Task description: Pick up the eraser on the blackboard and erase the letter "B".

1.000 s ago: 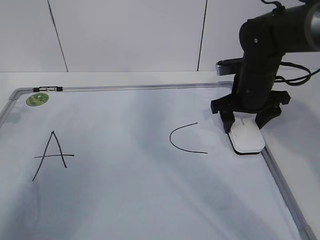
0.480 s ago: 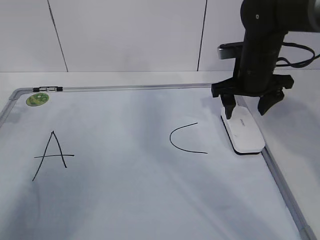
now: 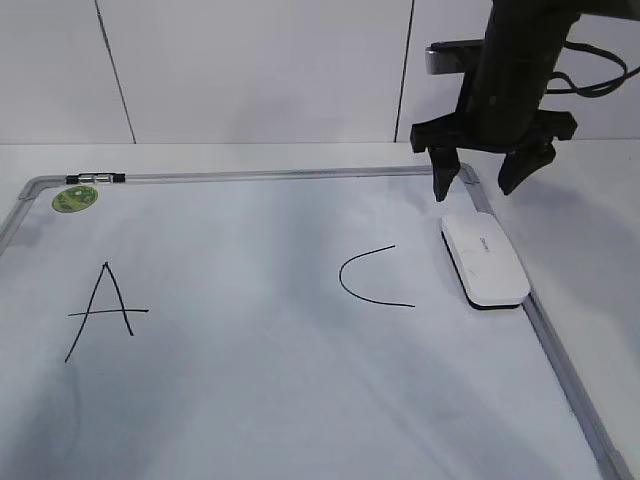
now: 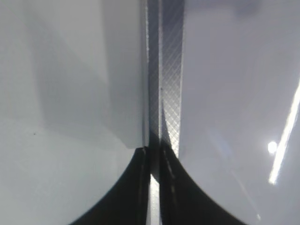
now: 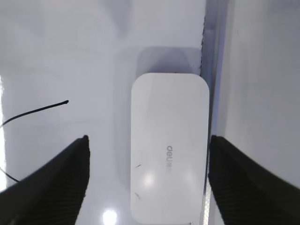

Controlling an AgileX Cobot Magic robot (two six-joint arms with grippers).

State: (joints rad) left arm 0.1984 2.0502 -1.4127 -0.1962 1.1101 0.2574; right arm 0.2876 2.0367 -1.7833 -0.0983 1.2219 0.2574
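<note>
The white eraser (image 3: 485, 260) lies flat on the blackboard (image 3: 250, 350), close against its right frame; the right wrist view shows it from above (image 5: 169, 145) with grey lettering on top. My right gripper (image 3: 476, 190) hangs open above the eraser's far end, clear of it. In the right wrist view the open gripper (image 5: 148, 140) has one finger on each side of the eraser and nothing held. No letter "B" shows on the board. My left gripper (image 4: 155, 161) is shut and empty over the board's grey frame strip (image 4: 171, 93).
A black letter A (image 3: 103, 310) is drawn at the board's left and an open curved C (image 3: 370, 278) just left of the eraser. A round green sticker (image 3: 75, 198) sits in the far left corner. The white table (image 3: 590, 230) lies beyond the right frame.
My right gripper has risen from around the eraser and moved back, staying open. The eraser stays lying on the board.
</note>
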